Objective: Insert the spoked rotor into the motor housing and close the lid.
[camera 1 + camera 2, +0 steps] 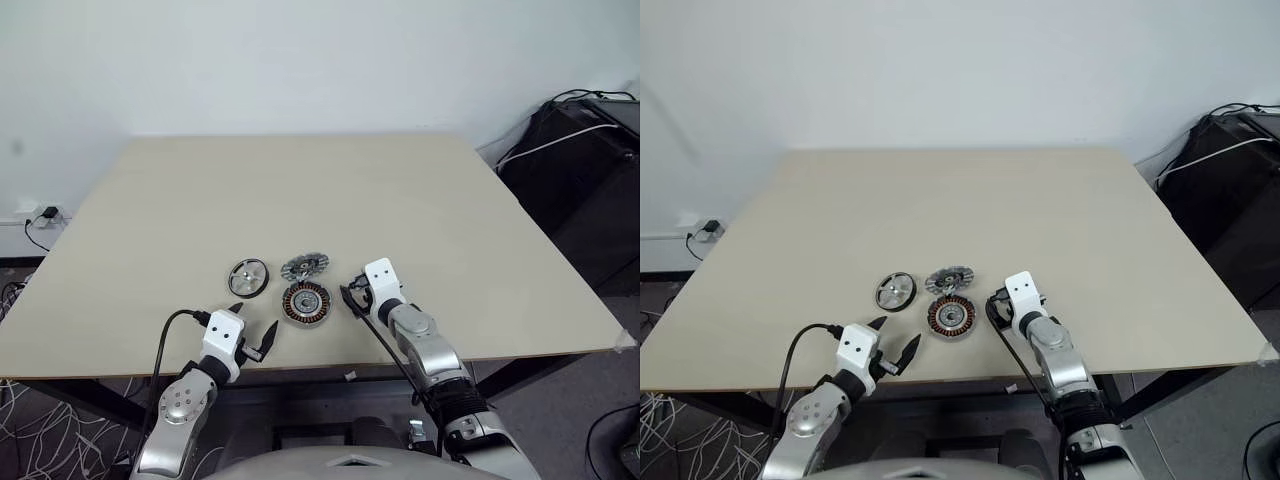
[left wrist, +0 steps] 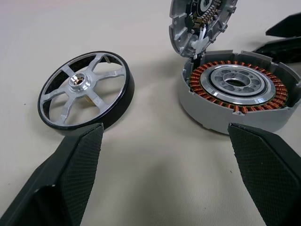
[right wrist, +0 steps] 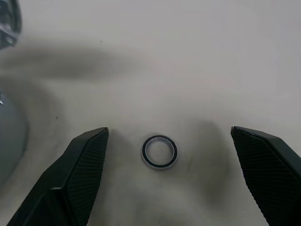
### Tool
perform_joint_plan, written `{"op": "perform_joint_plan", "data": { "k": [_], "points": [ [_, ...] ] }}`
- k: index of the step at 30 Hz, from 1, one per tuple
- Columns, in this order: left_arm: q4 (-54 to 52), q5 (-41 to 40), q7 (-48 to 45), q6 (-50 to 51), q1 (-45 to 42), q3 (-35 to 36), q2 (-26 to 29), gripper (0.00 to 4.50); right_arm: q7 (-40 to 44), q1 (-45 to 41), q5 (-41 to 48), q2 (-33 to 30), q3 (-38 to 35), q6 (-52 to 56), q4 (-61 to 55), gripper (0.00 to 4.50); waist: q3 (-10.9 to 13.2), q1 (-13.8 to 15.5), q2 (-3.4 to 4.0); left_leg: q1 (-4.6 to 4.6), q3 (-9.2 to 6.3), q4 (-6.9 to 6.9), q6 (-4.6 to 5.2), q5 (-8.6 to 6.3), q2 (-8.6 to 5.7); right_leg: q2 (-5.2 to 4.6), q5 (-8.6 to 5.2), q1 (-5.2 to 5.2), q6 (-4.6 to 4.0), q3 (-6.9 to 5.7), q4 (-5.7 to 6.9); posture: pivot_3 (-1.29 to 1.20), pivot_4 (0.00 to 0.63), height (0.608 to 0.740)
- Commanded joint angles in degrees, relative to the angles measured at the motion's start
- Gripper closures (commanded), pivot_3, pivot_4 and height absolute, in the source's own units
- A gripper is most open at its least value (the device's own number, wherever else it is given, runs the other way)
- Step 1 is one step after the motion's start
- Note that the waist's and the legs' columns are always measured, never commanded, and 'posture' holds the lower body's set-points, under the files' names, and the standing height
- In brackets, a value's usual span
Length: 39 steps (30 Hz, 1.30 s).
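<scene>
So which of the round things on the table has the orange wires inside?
The motor housing, the grey one nearest the right gripper. Copper windings ring its middle. The spoked rotor to its left has only silver spokes, and the small ring is plain.

The spoked rotor lies flat near the table's front edge, beside the open motor housing, lid up.

A broad, pale beige counter stands against a plain white wall. Left of it, a wall socket with a black plug shows. At the right sits dark equipment draped with white cables.
</scene>
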Motion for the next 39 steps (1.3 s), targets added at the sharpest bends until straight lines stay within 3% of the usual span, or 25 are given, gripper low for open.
{"op": "perform_joint_plan", "data": {
  "k": [1, 2, 5, 15, 22, 27, 32, 39],
  "points": [
    [-1.96, 0.16, 0.18, -1.27, -0.38, 0.13, 0.15, 0.04, 0.00, -2.06, 0.38, 0.48, -0.84, -2.32, 1.55, 0.04, -0.01, -0.11, 0.01, 0.02, 0.00, 0.01, -0.01, 0.00, 0.00, 0.01, 0.00, 0.01, 0.01, 0.00, 0.01, 0.00, 0.000, 0.740],
    [-1.97, 0.16, 0.17, -1.22, -0.42, 0.11, 0.15, 0.04, 0.08, -2.30, 0.45, 0.63, -0.88, -2.50, 2.22, 0.04, -0.02, -0.12, 0.01, 0.02, 0.00, 0.01, -0.01, 0.01, 0.01, 0.03, 0.01, 0.02, 0.01, 0.00, 0.02, 0.00, 0.000, 0.740],
    [-2.07, 0.19, 0.17, -1.13, -0.46, 0.03, 0.14, 0.00, 0.22, -2.76, 0.67, 1.07, -1.05, -2.94, 3.91, 0.60, -0.05, -0.20, 0.03, 0.04, -0.01, 0.01, -0.01, 0.01, 0.01, 0.04, 0.01, 0.02, 0.01, 0.00, 0.04, 0.00, 0.000, 0.740],
    [-2.31, 0.12, 0.10, -0.98, -0.48, -0.02, 0.12, 0.00, 1.20, -2.18, 0.95, 1.68, -0.69, -3.66, 5.14, 3.79, -0.12, -0.10, 0.08, 0.11, -0.04, 0.07, -0.01, 0.04, 0.09, -0.02, 0.04, 0.11, 0.07, 0.01, 0.07, 0.00, 0.000, 0.740],
    [-2.23, 0.25, 0.18, -0.93, -0.32, -0.21, 0.00, 0.00, 1.93, -0.61, 1.52, 1.61, -0.51, -3.35, 1.48, 3.81, -0.14, -0.04, 0.11, 0.09, -0.04, 0.07, -0.01, 0.04, 0.12, -0.02, 0.03, 0.09, 0.04, 0.02, 0.07, 0.00, 0.000, 0.740],
    [-2.35, 0.27, 0.36, -0.81, -0.13, -0.19, -0.08, 0.00, 5.53, 3.45, 4.04, 0.85, 0.61, -0.29, -12.91, 3.81, -0.09, -0.01, 0.18, -0.04, -0.05, 0.02, -0.01, 0.04, 0.11, -0.04, 0.02, -0.05, 0.03, 0.03, 0.06, 0.00, 0.000, 0.740],
    [-2.29, 0.17, 0.28, -0.87, -0.04, -0.18, -0.04, 0.00, 10.80, 7.42, 4.90, -2.13, 4.59, 4.99, -24.63, 3.81, -0.08, -0.01, 0.14, -0.02, -0.04, -0.01, -0.01, 0.03, 0.14, -0.01, 0.00, -0.07, 0.03, 0.03, 0.05, 0.00, 0.000, 0.740],
    [-1.91, 0.20, -0.08, -0.94, -0.51, -0.27, 0.10, 0.00, 15.13, 6.90, 4.56, -2.82, 11.42, 8.67, -28.40, 3.81, -0.04, 0.02, 0.07, -0.03, -0.04, 0.01, -0.15, -0.05, 0.16, -0.03, -0.01, -0.08, 0.05, 0.02, 0.05, 0.00, 0.000, 0.740]
  ]
}}
